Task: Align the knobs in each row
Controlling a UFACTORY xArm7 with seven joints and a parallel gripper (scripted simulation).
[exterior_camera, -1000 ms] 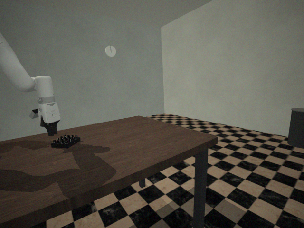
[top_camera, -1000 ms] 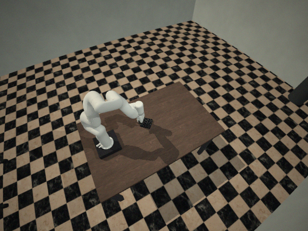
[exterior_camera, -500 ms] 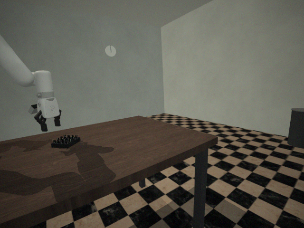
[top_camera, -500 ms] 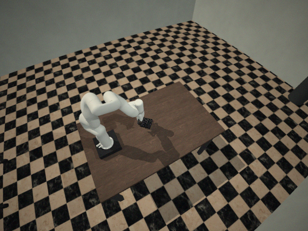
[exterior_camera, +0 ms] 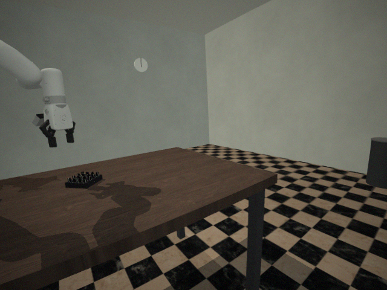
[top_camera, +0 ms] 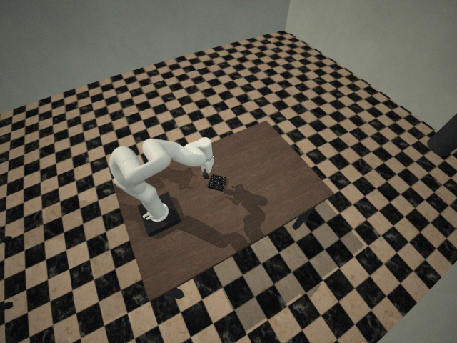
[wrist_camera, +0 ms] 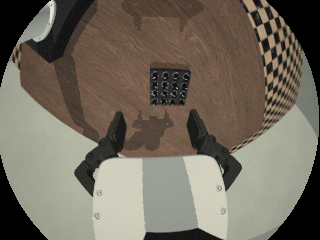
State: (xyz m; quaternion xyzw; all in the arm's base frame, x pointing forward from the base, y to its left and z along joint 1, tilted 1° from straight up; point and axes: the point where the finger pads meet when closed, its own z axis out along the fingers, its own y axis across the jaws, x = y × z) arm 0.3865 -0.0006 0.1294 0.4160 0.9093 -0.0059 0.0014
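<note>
- The claw [top_camera: 206, 176] [exterior_camera: 61, 142] [wrist_camera: 156, 118] is spread wide, its two dark fingers well apart and nothing between them.
- The box [top_camera: 217, 182] [exterior_camera: 82, 181] [wrist_camera: 170, 87] stands on the table [top_camera: 280, 166] [exterior_camera: 175, 174] [wrist_camera: 225, 75], below the claw and apart from it.
- In the wrist view the box shows beyond the fingertips, across the gap between them and somewhat toward the finger on the picture's right.
- Its knobs stand up from the top in four lines of four; the claw touches none of them.
- Which marks the knobs point at is too small to tell, and so are the printed names.
- The arm [top_camera: 158, 158] [exterior_camera: 52, 82] reaches over the table and carries the claw with its fingers pointing down.
- The arm's base plate [top_camera: 176, 217] [wrist_camera: 52, 52] is on the table, well apart from the claw.
- Shadows of the arm fall on the wood on both sides of the box, below the claw's level.
- A round white disc [exterior_camera: 137, 65] is on the wall, well beyond the claw.
- A dark cylinder [top_camera: 444, 138] [exterior_camera: 377, 164] stands far off, past the table's end.
</note>
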